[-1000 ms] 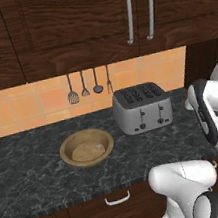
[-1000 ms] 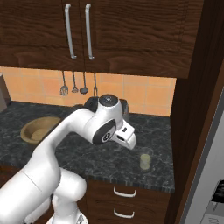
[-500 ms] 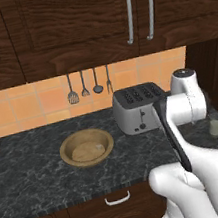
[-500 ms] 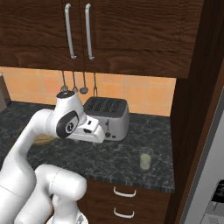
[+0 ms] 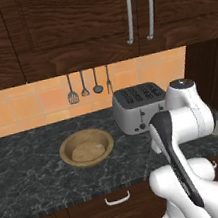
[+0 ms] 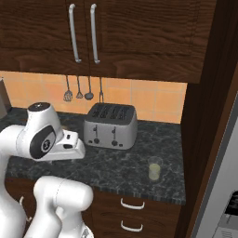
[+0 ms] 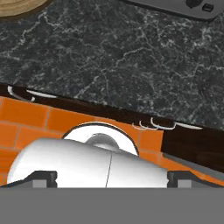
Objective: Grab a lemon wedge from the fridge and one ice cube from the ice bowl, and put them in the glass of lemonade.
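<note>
Standing near the right end of the dark speckled stone desk, the small clear glass of pale yellow lemonade waited well apart from the wooden bowl, with the steel four-slot toaster between them (a sensible layout, leaving room to drop things in from above). At the far right edge rose the tall grey fridge, shut as far as could be seen. The tool's fingertips were hidden; its jaws stood fully spread, holding nothing and touching nothing, judging by the bare desk beneath the hand.
</note>
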